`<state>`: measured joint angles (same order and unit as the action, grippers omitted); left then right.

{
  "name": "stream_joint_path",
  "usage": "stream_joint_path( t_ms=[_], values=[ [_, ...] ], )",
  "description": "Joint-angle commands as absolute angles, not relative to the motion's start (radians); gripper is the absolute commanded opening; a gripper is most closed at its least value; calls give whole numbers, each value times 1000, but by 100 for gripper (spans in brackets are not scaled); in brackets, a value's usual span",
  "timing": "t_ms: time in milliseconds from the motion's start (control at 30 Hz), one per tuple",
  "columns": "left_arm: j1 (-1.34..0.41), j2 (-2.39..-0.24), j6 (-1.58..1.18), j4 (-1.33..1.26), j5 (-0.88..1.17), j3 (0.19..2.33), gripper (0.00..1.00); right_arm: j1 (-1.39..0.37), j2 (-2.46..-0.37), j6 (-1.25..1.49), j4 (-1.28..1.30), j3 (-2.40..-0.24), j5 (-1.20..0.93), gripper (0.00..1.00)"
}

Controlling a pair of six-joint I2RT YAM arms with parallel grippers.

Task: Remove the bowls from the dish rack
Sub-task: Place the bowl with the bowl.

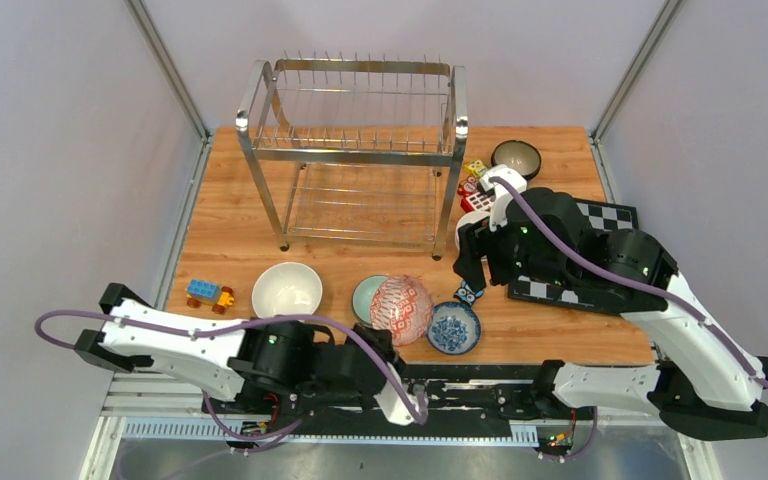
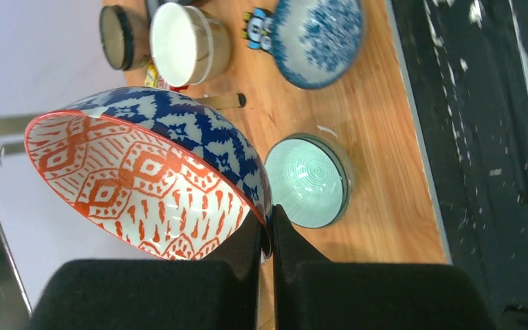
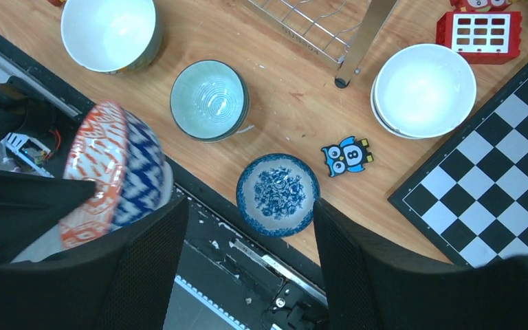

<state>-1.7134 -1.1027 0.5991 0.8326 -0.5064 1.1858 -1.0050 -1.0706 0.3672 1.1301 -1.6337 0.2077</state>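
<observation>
The steel wire dish rack [image 1: 355, 150] stands at the back with nothing on its tiers. My left gripper [image 2: 268, 221] is shut on the rim of a tilted bowl, orange-red patterned inside and blue outside [image 2: 144, 179] [image 1: 401, 310], held above the table's front edge. On the table sit a cream-white bowl [image 1: 287, 288], a celadon bowl [image 2: 308, 180], a blue floral bowl [image 3: 277, 194], a dark brown bowl [image 1: 516, 158] and a white stack [image 3: 424, 89]. My right gripper [image 3: 247, 206] hangs open high over the blue floral bowl, holding nothing.
A black-and-white chessboard [image 3: 495, 172] lies at the right under my right arm. A blue owl toy [image 3: 347, 155], a red block [image 3: 481, 31] and coloured blocks [image 1: 210, 293] are scattered about. The rack's leg [image 3: 361, 41] stands near the white stack.
</observation>
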Motion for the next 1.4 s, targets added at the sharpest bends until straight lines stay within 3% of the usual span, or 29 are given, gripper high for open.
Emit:
stream_joint_path(
  t_ms=[0, 333, 933, 1367],
  values=[
    [-1760, -1154, 756, 867, -569, 1143, 0, -996, -1076, 352, 1213, -1680, 169, 70],
    [-1791, -1244, 842, 877, -602, 1141, 0, -1036, -1103, 378, 1210, -1608, 99, 69],
    [-1802, -1288, 816, 878, -568, 1164, 0, -1198, -1152, 421, 1123, -1424, 106, 55],
    [-1805, -1280, 790, 859, -564, 1157, 0, -1235, -1220, 439, 1090, -1382, 117, 35]
  ],
)
